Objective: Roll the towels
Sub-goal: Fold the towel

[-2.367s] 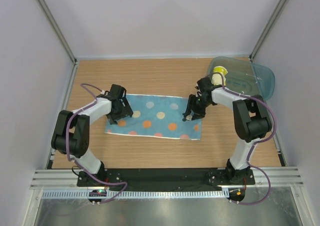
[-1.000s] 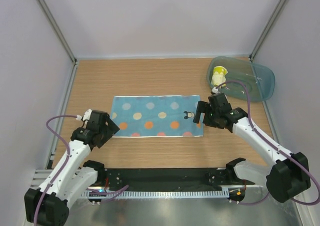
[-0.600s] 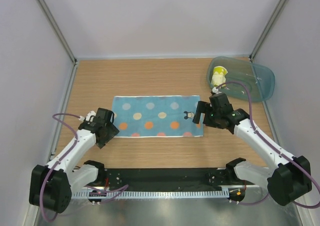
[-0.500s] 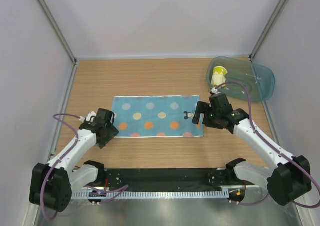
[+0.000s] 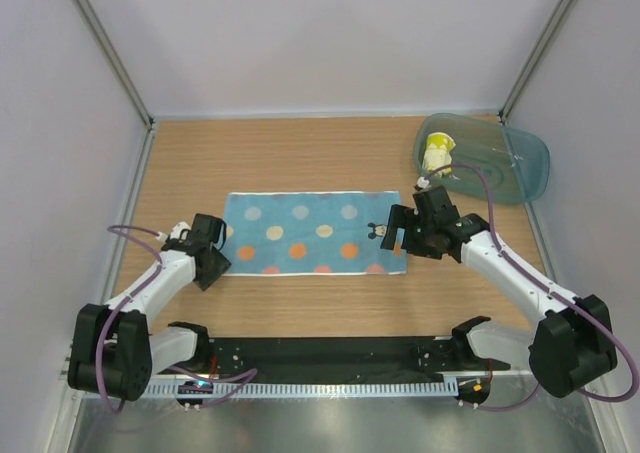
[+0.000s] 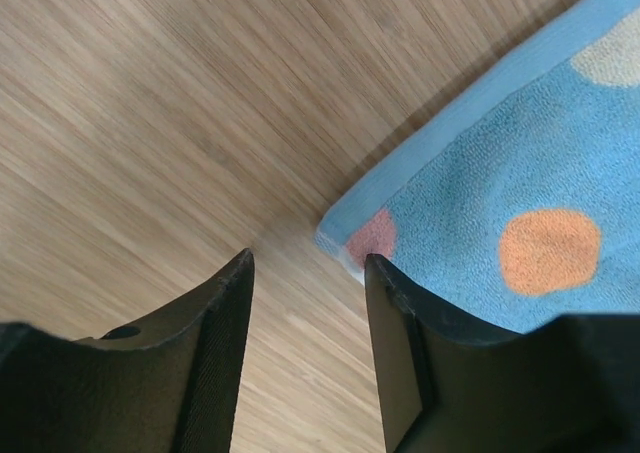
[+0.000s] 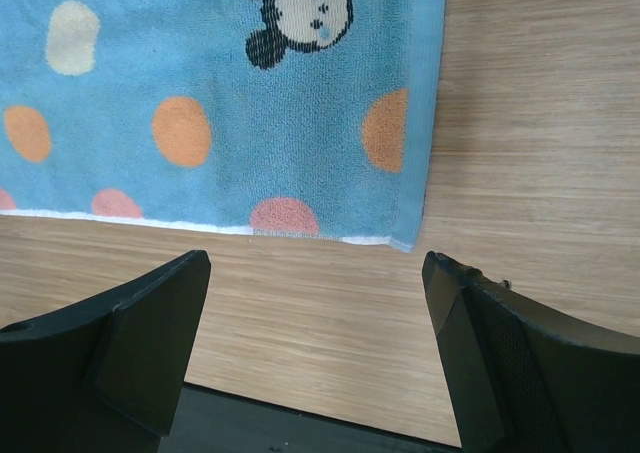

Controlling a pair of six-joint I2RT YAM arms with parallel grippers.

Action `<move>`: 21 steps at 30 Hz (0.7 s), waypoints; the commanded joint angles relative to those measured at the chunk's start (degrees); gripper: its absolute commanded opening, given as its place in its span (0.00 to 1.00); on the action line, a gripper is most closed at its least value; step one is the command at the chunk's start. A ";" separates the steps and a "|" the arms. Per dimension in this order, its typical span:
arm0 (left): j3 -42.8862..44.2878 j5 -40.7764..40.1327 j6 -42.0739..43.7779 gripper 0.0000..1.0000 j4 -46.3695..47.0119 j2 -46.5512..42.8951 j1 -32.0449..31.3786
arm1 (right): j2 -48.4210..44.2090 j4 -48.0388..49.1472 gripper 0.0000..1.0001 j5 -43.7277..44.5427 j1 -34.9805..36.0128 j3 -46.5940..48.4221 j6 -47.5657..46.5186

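A blue towel with coloured dots (image 5: 315,233) lies spread flat on the wooden table. My left gripper (image 5: 212,263) is open and low at the towel's near left corner. In the left wrist view that corner (image 6: 352,245) lies just ahead of the open gripper (image 6: 308,263), and the right finger (image 6: 400,323) is at the towel's edge. My right gripper (image 5: 397,238) is open wide and empty above the towel's right end. The right wrist view shows the towel (image 7: 250,123) and its near right corner ahead of the gripper (image 7: 315,263).
A clear blue-green bin (image 5: 505,168) stands at the back right with a rolled yellow towel (image 5: 437,153) inside. Bare wood (image 5: 300,158) lies behind the towel. The black base rail (image 5: 330,353) runs along the near edge.
The towel, crooked under both open grippers 2.4 s ago, now lies straight. The left gripper has closed in on the near left corner; the right gripper has opened wider and risen.
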 commanded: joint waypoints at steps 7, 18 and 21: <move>1.34 0.36 1.92 0.42 3.53 2.42 2.17 | 1.28 1.58 0.94 -0.90 -0.13 1.32 -0.66; 1.87 0.71 2.62 0.26 5.02 5.59 3.05 | 1.11 1.58 0.93 -2.13 -0.22 -1.48 0.31; 2.04 1.05 3.06 0.19 5.46 5.67 3.14 | 1.28 2.37 0.94 -2.74 -0.13 -2.98 1.01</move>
